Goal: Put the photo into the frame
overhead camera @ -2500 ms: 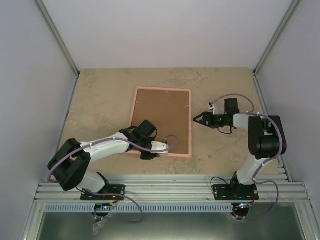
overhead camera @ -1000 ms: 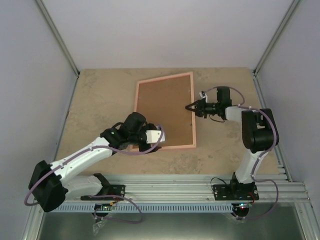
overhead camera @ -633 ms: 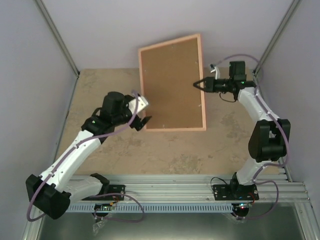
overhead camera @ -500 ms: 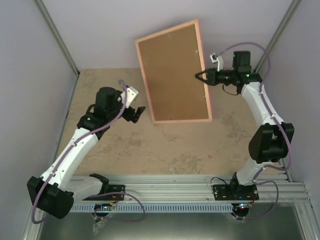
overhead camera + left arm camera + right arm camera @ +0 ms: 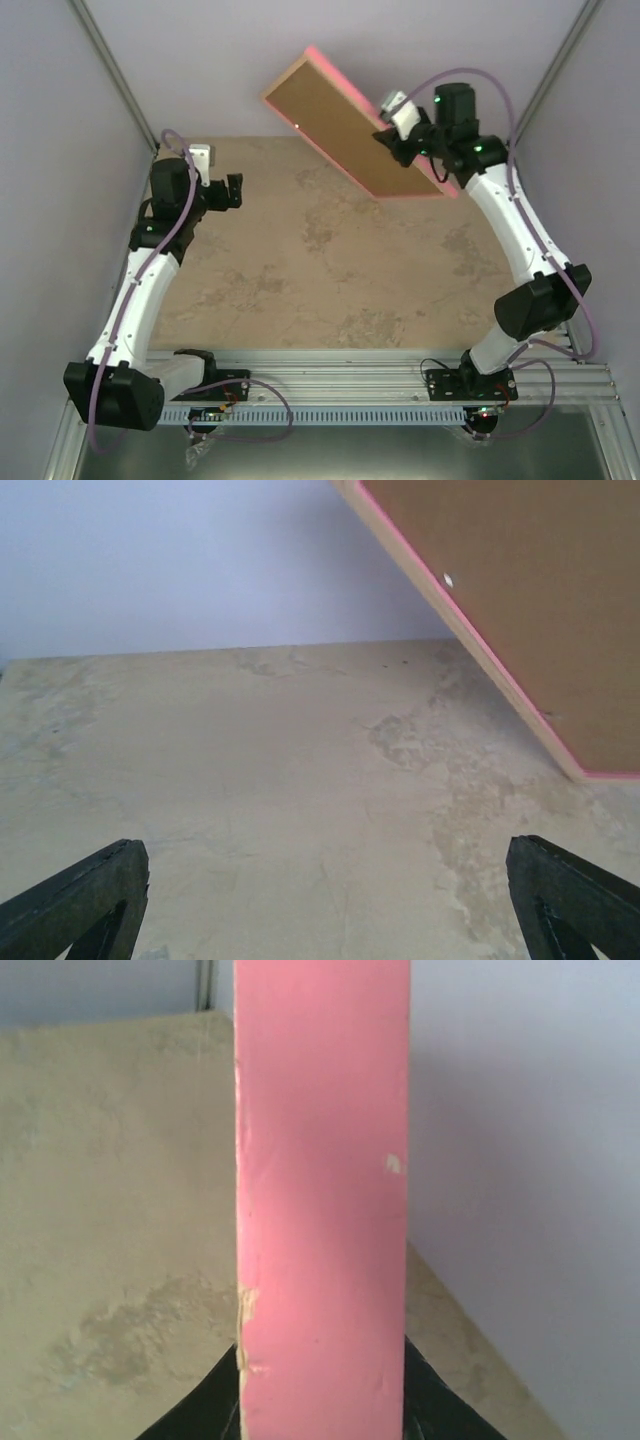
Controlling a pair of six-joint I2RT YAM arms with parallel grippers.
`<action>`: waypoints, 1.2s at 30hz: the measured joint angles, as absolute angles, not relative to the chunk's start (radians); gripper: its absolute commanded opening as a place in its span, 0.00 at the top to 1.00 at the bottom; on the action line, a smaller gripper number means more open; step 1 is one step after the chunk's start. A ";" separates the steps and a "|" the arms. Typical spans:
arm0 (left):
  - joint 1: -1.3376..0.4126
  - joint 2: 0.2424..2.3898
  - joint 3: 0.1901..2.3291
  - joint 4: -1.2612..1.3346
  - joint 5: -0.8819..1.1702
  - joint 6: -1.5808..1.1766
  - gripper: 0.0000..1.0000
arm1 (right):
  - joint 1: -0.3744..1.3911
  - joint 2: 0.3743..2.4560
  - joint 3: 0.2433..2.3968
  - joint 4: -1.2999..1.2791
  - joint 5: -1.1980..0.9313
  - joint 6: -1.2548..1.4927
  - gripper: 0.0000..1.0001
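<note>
Frame (image 5: 345, 76): thin pink rectangular picture frame, lifted clear of the desk and hanging at about 1 o'clock in the top view. Tilted, with one corner up toward 11 o'clock and the other end sloping toward 4 o'clock. Touched only by the right hand.

Frame contents: plain brown backing board (image 5: 345, 125) filling the back and facing the overhead camera. Front face turned away, so cannot tell what sits in the window.

Right hand (image 5: 392, 142): closed narrow on one long edge of the frame, toward its 4 o'clock end. Pink edge (image 5: 320, 1200) upright through the middle of the right wrist view, clamped from both sides at the bottom.

Left hand (image 5: 234, 190): spread wide, holding nothing. At about 10 o'clock in the top view, pointing toward 3 o'clock, well apart from the frame.

Left wrist view: bare desk ahead, with a frame corner (image 5: 470, 640) and the brown board (image 5: 540, 590) hanging at 1 o'clock.

Desk (image 5: 300, 280): beige, stone-patterned top.

Walls (image 5: 250, 60): pale lilac panels around the desk.
</note>
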State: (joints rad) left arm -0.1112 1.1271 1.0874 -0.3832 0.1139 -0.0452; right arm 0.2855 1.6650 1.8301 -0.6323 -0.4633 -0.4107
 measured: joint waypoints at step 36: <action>0.025 1.219 1.161 -0.445 0.122 -0.013 0.01 | 0.896 1.440 0.585 0.139 -0.006 -0.954 0.20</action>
State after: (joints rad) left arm 0.0246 1.2190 1.1614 -0.4450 0.1219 -0.0132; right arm 0.8963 1.4403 0.5846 0.1394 -0.0059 -0.9543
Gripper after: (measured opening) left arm 0.994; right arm 0.742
